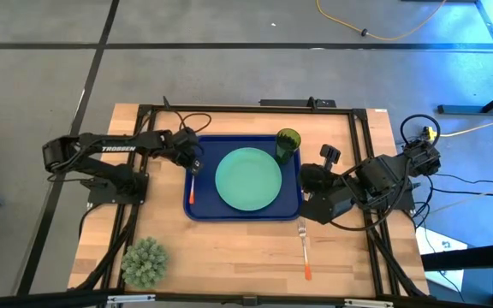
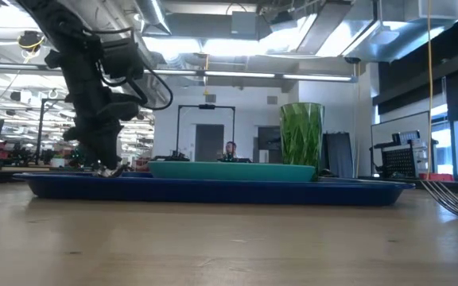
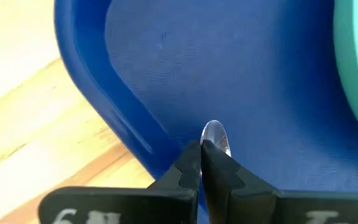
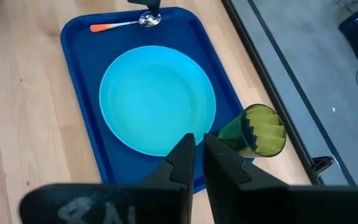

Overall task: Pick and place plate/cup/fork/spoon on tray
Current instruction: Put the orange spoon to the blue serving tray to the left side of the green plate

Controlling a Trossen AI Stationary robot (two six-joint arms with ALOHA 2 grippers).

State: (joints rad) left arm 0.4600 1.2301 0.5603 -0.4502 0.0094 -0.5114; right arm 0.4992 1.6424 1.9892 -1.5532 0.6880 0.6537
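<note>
The dark blue tray (image 1: pixel 202 208) lies mid-table. On it rest the mint-green plate (image 1: pixel 248 178) and, at its far right corner, the upright olive-green cup (image 1: pixel 288 144). The spoon (image 4: pixel 120 25) lies along the tray's left side, its orange handle (image 1: pixel 192 193) pointing toward the near edge. My left gripper (image 1: pixel 193 166) is down at the spoon's bowl, shut on it. The fork (image 1: pixel 304 253) lies on the table near the tray's near right corner. My right gripper (image 4: pixel 199 144) is shut and empty, above the tray's right rim. My left gripper pinches the spoon at its silver bowl (image 3: pixel 216 135), which sticks out just past the two shut fingertips. The fingers come slanting down from the table's left. The spoon's bowl is held up at about the height of the tray's rim. The fingers hide the exact place of contact.
A spiky grey-green plant (image 1: pixel 145 262) stands at the table's near left corner. Black frame rails (image 1: pixel 368 171) run along the table's sides and far edge. Bare wood lies between the tray and the near edge.
</note>
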